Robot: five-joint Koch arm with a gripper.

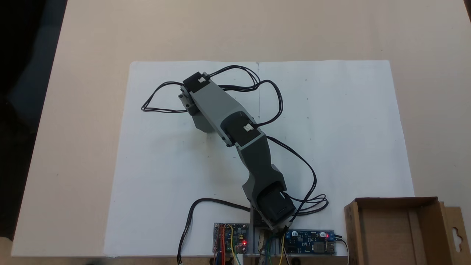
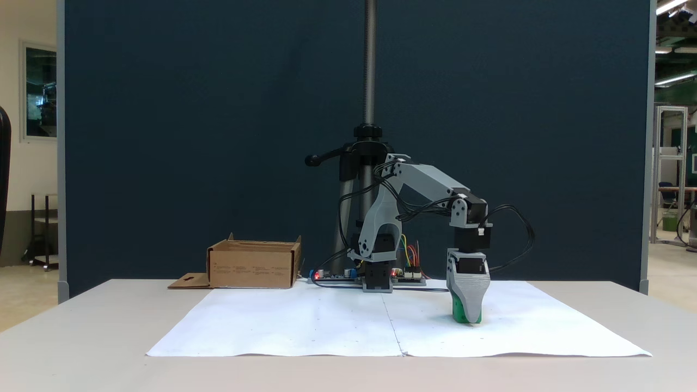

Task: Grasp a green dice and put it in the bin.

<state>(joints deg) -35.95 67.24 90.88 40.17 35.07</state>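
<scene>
White paper (image 1: 331,129) covers the middle of the beige table (image 1: 84,110) in the fixed view from above. I see the arm (image 1: 228,121) reaching from its base at the near edge up and to the left across the sheet, black cables looping off both sides. The wrist end sits over the left half of the paper, and the arm's own body hides the gripper and whatever is under it. The bin (image 1: 353,235), brown cardboard, stands at the near right corner, just off the paper, with its hang-hole flap (image 1: 456,232) folded out to the right. Its inside is plain brown with nothing green showing. Two circuit boards (image 1: 309,241) with red lights sit at the base.

In the fixed view from the front, I see the gripper (image 2: 467,318) pointing straight down with its tips at the paper (image 2: 305,326), right of the centre fold. The green dice (image 2: 460,316) shows as a green patch at the lower left edge of the grey jaw, down on the sheet. The jaws line up one behind the other from here, so I cannot tell whether the fingers are apart or pressed on the dice. The bin (image 2: 253,264) stands well apart to the left, at the far edge of the paper, flap (image 2: 188,281) lying flat on the table (image 2: 81,337).
</scene>
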